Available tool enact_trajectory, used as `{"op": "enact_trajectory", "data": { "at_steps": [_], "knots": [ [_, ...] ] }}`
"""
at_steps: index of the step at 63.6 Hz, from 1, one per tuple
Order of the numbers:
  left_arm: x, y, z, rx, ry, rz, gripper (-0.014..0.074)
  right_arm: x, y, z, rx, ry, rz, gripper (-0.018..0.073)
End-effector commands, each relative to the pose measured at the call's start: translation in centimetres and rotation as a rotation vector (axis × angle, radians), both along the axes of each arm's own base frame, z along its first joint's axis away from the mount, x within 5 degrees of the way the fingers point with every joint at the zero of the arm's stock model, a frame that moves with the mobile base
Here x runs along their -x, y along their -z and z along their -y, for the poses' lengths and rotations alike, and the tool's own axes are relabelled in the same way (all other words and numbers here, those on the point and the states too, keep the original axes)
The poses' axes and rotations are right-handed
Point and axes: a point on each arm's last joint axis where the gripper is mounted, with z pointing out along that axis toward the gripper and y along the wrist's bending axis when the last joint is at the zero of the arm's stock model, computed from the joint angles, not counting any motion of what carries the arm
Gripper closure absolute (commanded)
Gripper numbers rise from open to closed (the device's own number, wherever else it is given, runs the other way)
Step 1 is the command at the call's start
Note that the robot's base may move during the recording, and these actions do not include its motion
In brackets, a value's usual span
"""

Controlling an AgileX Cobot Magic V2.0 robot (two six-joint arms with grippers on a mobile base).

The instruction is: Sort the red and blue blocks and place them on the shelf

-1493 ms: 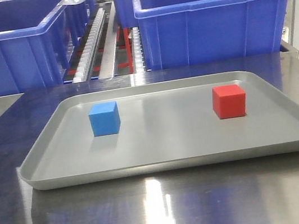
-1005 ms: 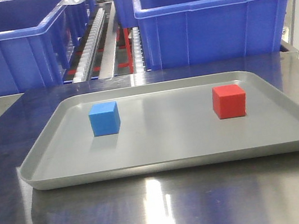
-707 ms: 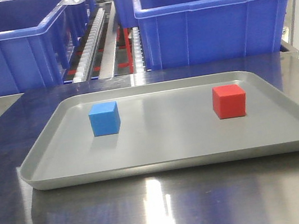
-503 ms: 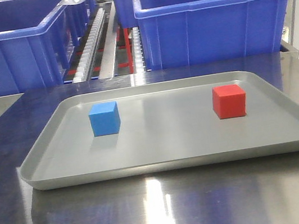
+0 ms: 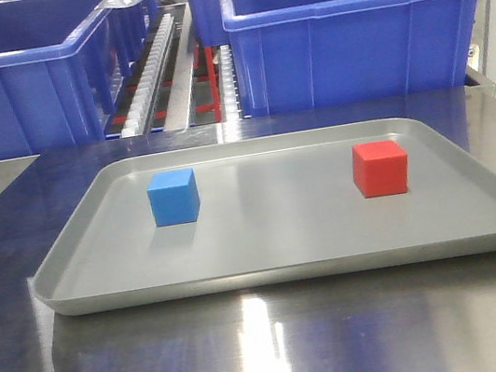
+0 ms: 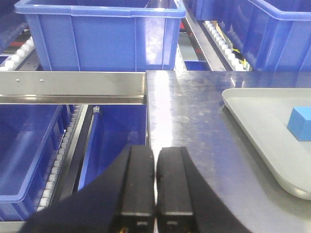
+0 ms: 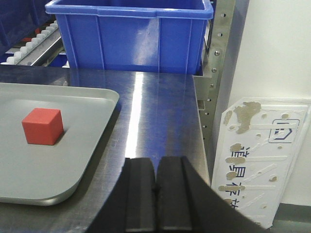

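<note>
Matte red cube [image 5: 380, 168] and blue cube [image 5: 173, 197] on smooth grey tray [image 5: 288, 260]

The grey tray [image 7: 73, 160] lies on a steel table [image 7: 155, 111], with the red block [image 7: 43, 126] sitting upright on it, apart from its rim. Right of the tray's near corner, the right gripper [image 7: 155, 171] hangs over the table, fingers pressed together. Behind the tray stands a blue bin [image 7: 131, 39]. Farther right are a perforated metal post [image 7: 216, 58] and a stained white board [image 7: 262, 155].
</note>
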Motion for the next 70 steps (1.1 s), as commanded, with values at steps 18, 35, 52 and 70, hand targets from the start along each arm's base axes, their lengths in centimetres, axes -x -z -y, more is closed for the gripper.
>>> {"op": "enact_trajectory", "data": {
  "at_steps": [18,35,52,70],
  "knots": [
    [0.0,0.1,0.2,0.011,0.021,0.073,0.0472,0.1,-1.3,-0.1,0.006,-0.010,0.152,0.0502],
    [0.0,0.1,0.2,0.011,0.021,0.073,0.0472,-0.5,-1.2,-0.2,0.009,-0.014,0.110,0.0502],
    [0.0,0.1,0.2,0.011,0.021,0.073,0.0472,-1.9,-1.6,-0.3,0.015,-0.019,0.004,0.0502],
    [0.0,0.1,0.2,0.011,0.021,0.073,0.0472,-3.9,-5.4,-0.5,-0.022,-0.013,-0.024,0.0502]
  ]
}}
